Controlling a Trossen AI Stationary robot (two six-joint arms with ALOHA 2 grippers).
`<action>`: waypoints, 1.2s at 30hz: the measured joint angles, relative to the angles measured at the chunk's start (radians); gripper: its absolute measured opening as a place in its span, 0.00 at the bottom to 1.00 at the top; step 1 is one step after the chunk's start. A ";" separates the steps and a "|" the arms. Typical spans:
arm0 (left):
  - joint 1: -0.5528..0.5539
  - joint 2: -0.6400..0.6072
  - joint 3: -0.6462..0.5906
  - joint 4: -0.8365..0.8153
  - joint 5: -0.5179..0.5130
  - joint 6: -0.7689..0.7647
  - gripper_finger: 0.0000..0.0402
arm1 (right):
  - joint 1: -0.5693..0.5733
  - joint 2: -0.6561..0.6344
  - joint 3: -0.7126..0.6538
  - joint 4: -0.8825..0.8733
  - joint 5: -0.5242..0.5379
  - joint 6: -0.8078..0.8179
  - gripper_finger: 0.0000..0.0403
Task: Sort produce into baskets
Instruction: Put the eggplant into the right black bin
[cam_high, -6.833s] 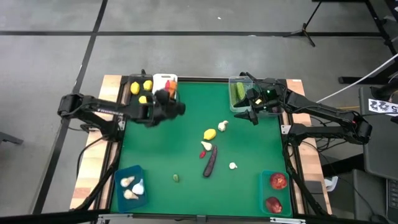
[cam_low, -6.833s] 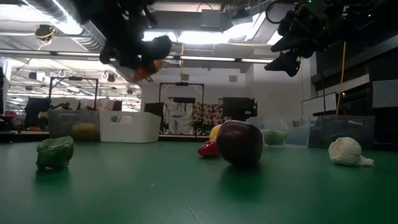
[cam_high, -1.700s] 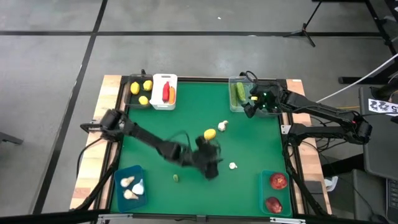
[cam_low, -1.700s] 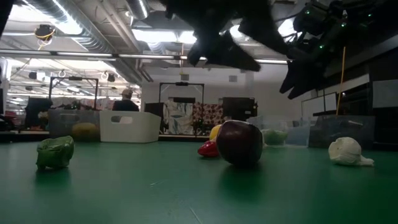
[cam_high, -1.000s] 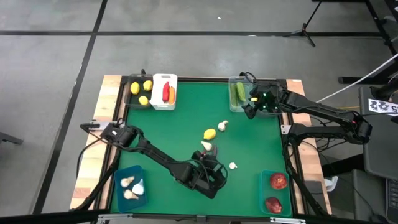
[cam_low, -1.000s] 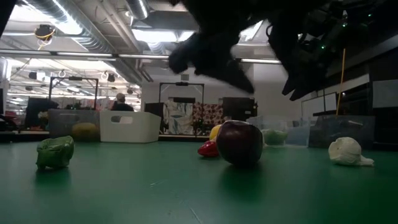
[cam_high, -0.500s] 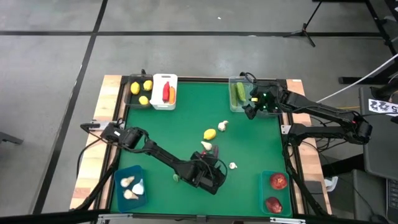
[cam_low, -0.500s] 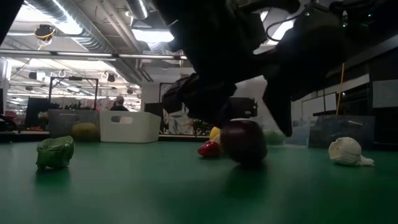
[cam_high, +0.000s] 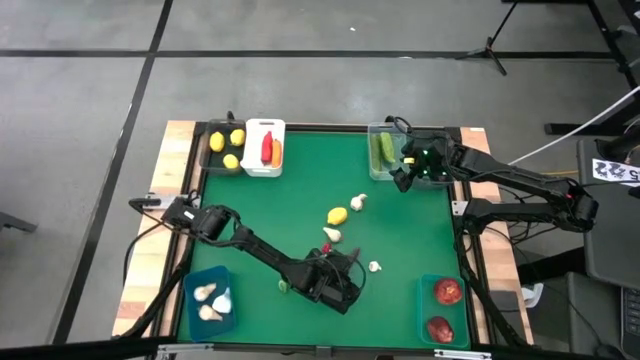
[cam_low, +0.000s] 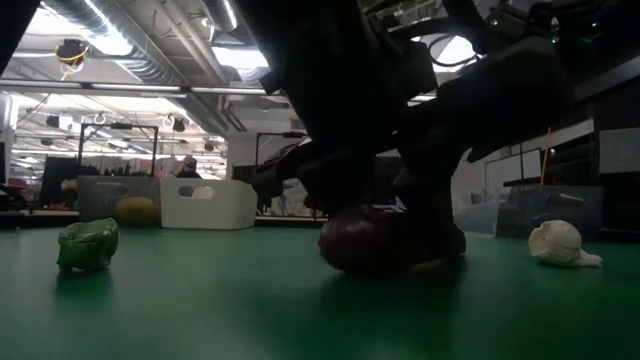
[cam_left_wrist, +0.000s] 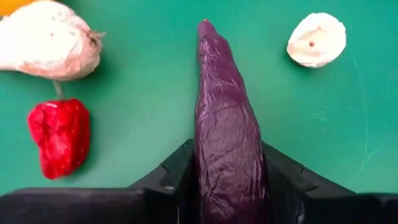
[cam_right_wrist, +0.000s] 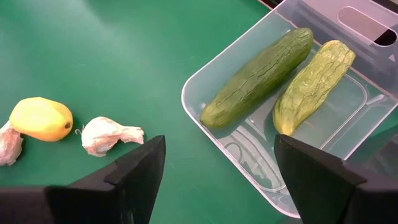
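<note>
Gripping the eggplant (cam_left_wrist: 227, 137) beside the chili (cam_left_wrist: 60, 135), your left tool (cam_left_wrist: 227, 186) is clamped on it; lift next. Right tool (cam_right_wrist: 217, 168) gapes by the cucumber bin (cam_right_wrist: 348, 118).

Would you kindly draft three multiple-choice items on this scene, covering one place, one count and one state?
1. Where are the cucumbers?
A. clear bin
B. white bin
C. on the mat

2. How many lemons lie in the dark bin?
A. one
B. three
C. five

3. What is the left gripper doing?
A. hanging open above the bins
B. closing on the eggplant
C. holding a garlic bulb

Key:
1 A, both cucumbers lie in the clear bin.
2 B, three lemons show in the dark bin.
3 B, the left gripper has its fingers against both sides of the eggplant.
</note>
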 joint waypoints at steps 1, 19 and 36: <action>0.001 -0.010 -0.001 -0.006 -0.001 0.011 0.32 | 0.000 0.000 0.000 0.000 0.000 0.000 0.75; -0.072 -0.427 0.001 -0.783 -0.949 -0.252 0.36 | 0.001 -0.208 0.000 0.584 -0.461 -0.014 0.75; 0.087 -0.429 -0.090 -0.867 -0.805 -0.417 0.35 | 0.001 -0.157 0.000 0.739 -0.622 -0.021 0.75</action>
